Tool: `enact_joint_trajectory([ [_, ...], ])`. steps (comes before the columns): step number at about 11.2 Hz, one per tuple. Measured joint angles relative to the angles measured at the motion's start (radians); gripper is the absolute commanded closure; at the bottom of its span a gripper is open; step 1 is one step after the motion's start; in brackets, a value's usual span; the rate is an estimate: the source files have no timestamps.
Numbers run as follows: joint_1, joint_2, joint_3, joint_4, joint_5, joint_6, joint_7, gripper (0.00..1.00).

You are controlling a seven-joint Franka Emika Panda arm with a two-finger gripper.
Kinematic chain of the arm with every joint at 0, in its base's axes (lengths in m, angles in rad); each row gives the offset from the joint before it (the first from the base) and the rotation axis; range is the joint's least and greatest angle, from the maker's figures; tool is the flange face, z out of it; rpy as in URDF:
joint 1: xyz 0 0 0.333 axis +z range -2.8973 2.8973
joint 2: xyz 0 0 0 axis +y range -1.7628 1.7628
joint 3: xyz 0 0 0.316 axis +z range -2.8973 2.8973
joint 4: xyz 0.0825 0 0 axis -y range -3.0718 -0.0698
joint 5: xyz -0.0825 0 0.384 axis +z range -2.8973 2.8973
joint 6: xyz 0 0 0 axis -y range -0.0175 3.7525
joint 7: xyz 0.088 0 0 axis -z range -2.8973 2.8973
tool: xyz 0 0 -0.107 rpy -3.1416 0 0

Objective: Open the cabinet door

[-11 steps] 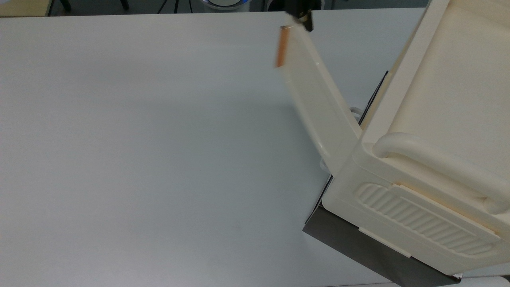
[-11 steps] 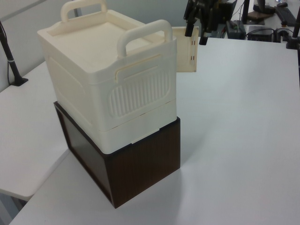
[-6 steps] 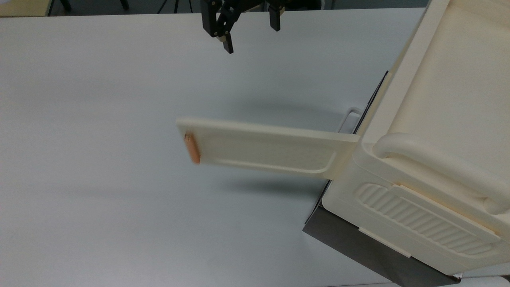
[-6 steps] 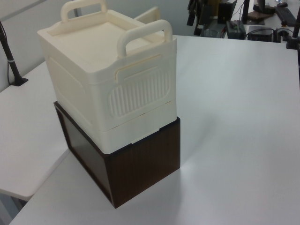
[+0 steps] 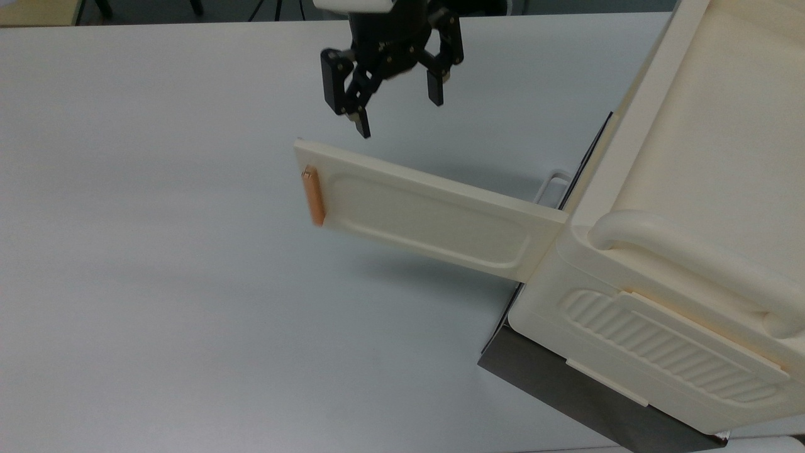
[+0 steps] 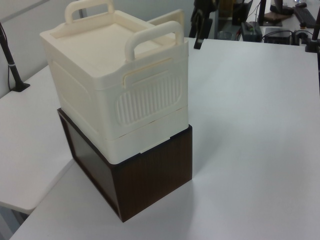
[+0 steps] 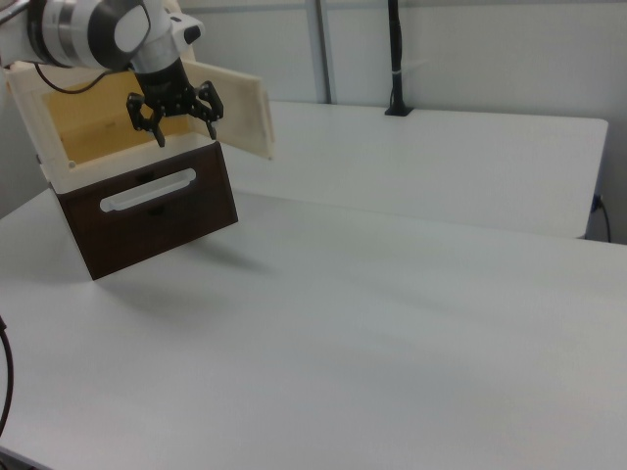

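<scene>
Cabinet door [image 5: 427, 217] swung wide open from the cream cabinet [image 5: 679, 251], copper handle [image 5: 313, 195] at its free end, pincer [image 5: 397, 104] released and empty, apart above the door's edge, dark brown base [image 6: 150, 180] underneath, white bench [image 5: 188, 283] around

The top view is looking steeply down on the table [image 5: 188, 283], close in, with the cabinet [image 5: 679, 264] crowding the top view's right. The left view is sitting behind the cabinet [image 6: 115, 95], facing past it toward the gripper [image 6: 200, 30]. The right view is standing well back, facing the gripper [image 7: 174, 113] and open front. All three are sharing the door [image 5: 427, 217].
</scene>
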Motion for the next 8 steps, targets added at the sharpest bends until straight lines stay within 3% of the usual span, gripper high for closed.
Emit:
enact_joint_trajectory([
  [5,0.0,0.02,0.002,-0.001,-0.007,0.002,0.004,0.0],
  [8,-0.003,0.02,-0.02,-0.005,-0.075,-0.047,0.152,0.0],
])
